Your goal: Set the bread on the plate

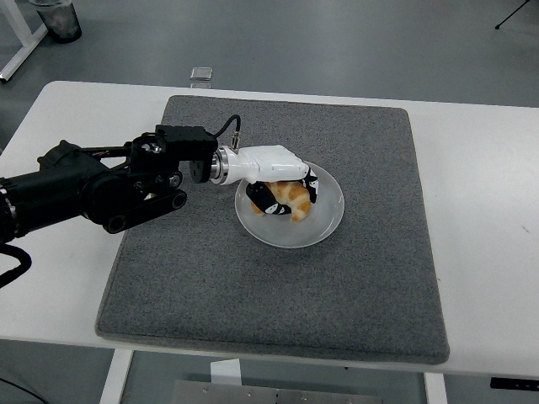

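Observation:
A golden-brown piece of bread (294, 199), shaped like a croissant, lies inside a white plate (324, 224) in the middle of the grey mat. My left hand (282, 190), white on the back with black fingers, reaches in from the left and is curled around the bread, low over the plate. The fingers wrap both sides of the bread and hide part of it. The right arm is out of the picture.
The plate sits on a large grey mat (337, 295) that covers most of the white table (480, 210). A small clear object (201, 74) lies on the floor past the table's far edge. A dark bin (57, 18) stands at the top left.

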Controlling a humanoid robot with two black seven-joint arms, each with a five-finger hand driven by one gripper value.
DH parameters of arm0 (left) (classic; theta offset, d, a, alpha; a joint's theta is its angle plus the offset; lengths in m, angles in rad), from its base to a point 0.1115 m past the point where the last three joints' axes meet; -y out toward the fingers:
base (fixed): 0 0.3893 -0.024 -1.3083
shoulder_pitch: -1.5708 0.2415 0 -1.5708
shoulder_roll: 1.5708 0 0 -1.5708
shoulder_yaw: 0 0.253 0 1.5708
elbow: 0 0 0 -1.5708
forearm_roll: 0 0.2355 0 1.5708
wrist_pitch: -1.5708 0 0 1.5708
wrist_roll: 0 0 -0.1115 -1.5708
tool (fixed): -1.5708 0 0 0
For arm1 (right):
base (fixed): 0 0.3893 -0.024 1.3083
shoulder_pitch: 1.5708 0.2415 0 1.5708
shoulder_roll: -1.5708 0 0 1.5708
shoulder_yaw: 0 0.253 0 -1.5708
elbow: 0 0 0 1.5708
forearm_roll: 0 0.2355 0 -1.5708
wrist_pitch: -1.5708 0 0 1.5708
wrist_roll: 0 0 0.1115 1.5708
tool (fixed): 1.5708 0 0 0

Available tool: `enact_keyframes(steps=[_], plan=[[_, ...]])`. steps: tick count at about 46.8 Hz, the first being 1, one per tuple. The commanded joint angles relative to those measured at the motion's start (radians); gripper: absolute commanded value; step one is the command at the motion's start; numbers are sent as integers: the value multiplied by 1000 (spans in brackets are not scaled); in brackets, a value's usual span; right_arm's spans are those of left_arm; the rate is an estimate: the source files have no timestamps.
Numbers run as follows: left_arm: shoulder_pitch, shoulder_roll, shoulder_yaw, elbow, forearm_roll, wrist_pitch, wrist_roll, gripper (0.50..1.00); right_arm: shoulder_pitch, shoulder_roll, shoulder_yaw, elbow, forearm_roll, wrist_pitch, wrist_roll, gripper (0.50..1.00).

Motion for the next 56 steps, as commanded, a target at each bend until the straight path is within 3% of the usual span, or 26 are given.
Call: enact_keyframes(steps=[1,9,18,30,38,56], plan=[[0,2,-2,-7,-4,-3,0,848,0,0,0,0,0,0,0,952],[-5,8,-8,-21,-46,-12,-11,926,0,0,0,0,0,0,0,952],[-23,18,-17,-22,-241,-57,-21,986,0,0,0,0,0,0,0,952],[-84,92,-72,-21,-499,-135,-41,988,0,0,0,0,0,0,0,952],[-80,155,-149,-12,-616,-202,-41,988,0,0,0,0,0,0,0,952],[-38,292,-199,2,-1005,-232,-38,990,0,0,0,0,0,0,0,952]])
